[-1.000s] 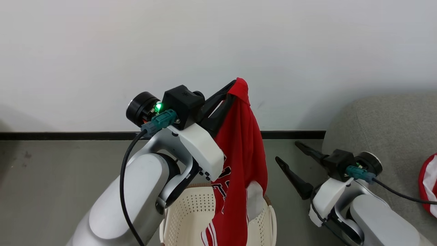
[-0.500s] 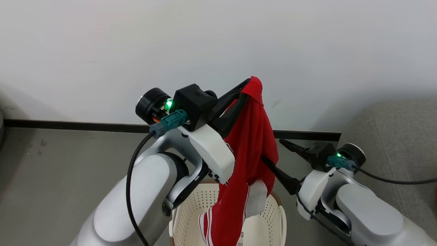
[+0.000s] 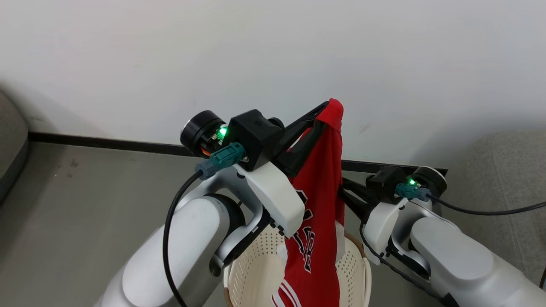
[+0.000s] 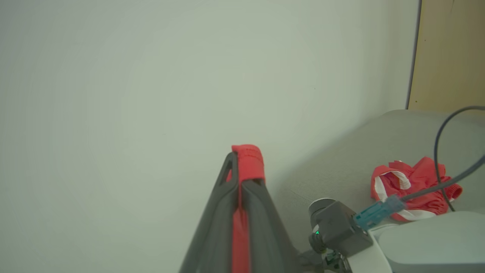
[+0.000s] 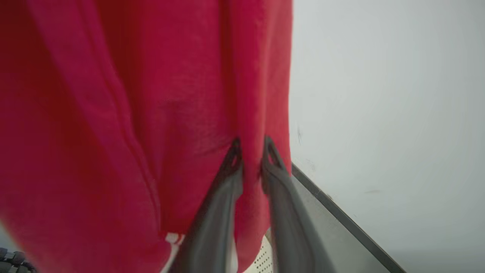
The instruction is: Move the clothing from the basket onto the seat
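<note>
A red jersey (image 3: 318, 221) with black-and-white letters hangs high above the basket (image 3: 256, 264). My left gripper (image 3: 330, 111) is shut on its top fold, and red cloth fills the gap between that gripper's fingers (image 4: 242, 163) in the left wrist view. My right gripper (image 3: 346, 192) reaches in from the right at mid-height, its tips behind the cloth. In the right wrist view this gripper (image 5: 252, 146) is closing on a fold of the jersey (image 5: 132, 113). The grey seat (image 3: 503, 179) lies to the right. A second red-and-white garment (image 4: 413, 185) sits bunched on the seat (image 4: 363, 151).
A white wall with a black baseboard (image 3: 106, 143) stands behind, above a grey floor (image 3: 85, 204). Another grey upholstered edge (image 3: 10, 140) shows at the far left. A wooden panel (image 4: 451, 53) rises beyond the seat.
My right gripper has swung left to the hanging jersey and is closing on a fold of it. The left gripper keeps its hold on the top. The head camera has turned left.
</note>
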Controlling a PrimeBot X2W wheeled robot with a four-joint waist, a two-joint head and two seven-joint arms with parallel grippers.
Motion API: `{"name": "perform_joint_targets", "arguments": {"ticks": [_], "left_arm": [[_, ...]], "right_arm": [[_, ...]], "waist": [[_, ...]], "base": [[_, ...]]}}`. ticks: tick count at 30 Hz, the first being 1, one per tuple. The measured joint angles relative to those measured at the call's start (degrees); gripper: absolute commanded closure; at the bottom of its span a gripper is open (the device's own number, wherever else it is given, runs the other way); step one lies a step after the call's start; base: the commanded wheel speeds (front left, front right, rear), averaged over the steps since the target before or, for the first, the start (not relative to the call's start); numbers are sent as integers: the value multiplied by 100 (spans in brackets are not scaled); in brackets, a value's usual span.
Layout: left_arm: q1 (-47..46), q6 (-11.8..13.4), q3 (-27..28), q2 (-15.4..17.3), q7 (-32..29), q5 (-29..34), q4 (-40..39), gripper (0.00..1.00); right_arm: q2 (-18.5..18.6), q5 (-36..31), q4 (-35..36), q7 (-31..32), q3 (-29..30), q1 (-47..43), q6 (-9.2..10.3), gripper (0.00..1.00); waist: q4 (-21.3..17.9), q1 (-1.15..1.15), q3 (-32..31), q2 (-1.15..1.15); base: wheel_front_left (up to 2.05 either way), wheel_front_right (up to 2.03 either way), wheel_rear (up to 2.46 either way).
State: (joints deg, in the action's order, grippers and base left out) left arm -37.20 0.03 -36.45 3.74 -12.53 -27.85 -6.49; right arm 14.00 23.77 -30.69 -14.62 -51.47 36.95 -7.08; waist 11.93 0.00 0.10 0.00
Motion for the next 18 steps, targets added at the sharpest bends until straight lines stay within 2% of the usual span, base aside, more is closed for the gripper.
{"name": "perform_joint_targets", "arguments": {"ticks": [5, 10, 18], "left_arm": [[0, 20, -20, -8, -1, -42, -43, 100], [13, 142, 167, 30, 2, -42, 29, 100], [388, 339, 446, 213, 156, -96, 370, 100]], "right_arm": [[-32, 37, 10, 0, -53, 2, 0, 100], [0, 43, 111, 0, -55, 75, 0, 100], [375, 105, 359, 1, 695, 83, 0, 100]], "waist": [[78, 0, 38, 0], [75, 0, 78, 0], [-75, 0, 97, 0]], "base": [[0, 0, 0], [0, 0, 0], [0, 0, 0]]}}
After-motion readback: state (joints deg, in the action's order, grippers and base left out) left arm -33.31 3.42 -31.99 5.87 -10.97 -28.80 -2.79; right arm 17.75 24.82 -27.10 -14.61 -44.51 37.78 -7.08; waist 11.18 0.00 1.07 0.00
